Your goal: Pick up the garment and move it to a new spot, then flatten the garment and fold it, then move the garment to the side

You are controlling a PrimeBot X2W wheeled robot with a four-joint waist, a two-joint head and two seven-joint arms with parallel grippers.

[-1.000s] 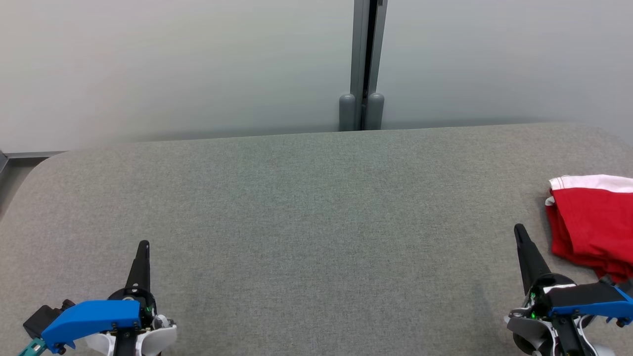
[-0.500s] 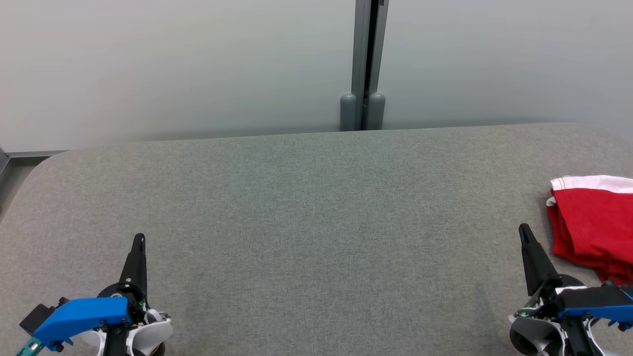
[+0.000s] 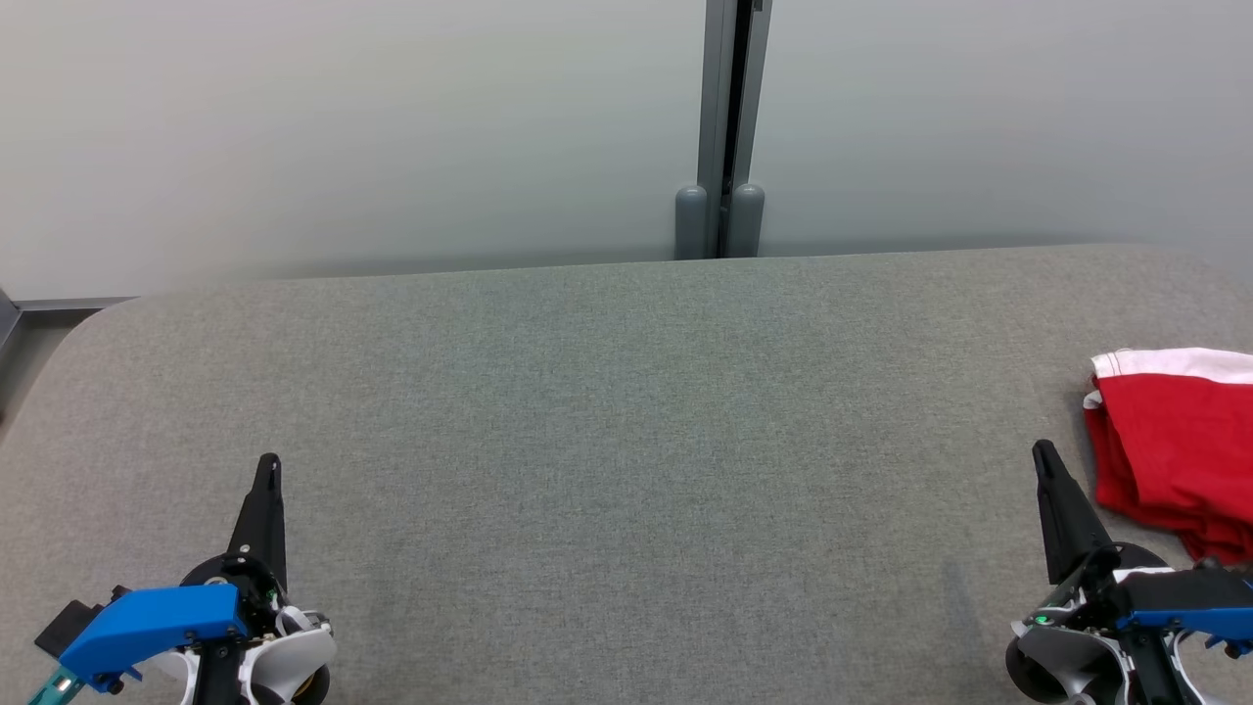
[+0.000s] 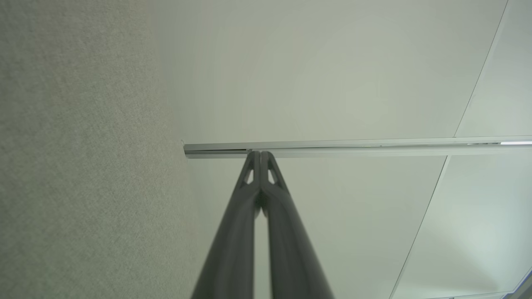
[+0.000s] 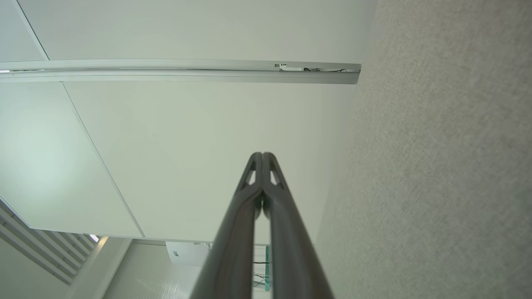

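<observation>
The garment [image 3: 1180, 446] is red with a white band, folded into a small pile at the right edge of the grey table [image 3: 626, 411], partly cut off by the head view's edge. My right gripper [image 3: 1044, 453] stands shut just left of the pile, apart from it, with nothing between its fingers. At the lower left my left gripper [image 3: 268, 462] is shut and empty, far from the garment. In the left wrist view the left gripper [image 4: 260, 153] has its fingers pressed together. In the right wrist view the right gripper [image 5: 262, 155] is likewise shut.
A pale wall panel with a grey vertical post [image 3: 722, 127] rises behind the table's far edge. The table's rounded left corner [image 3: 88, 323] borders a strip of floor. The wrist views look past the table's grey felt [image 4: 83, 166] toward wall and ceiling panels.
Both grippers have risen slightly. The left one has shifted a little left. The garment lies where it was.
</observation>
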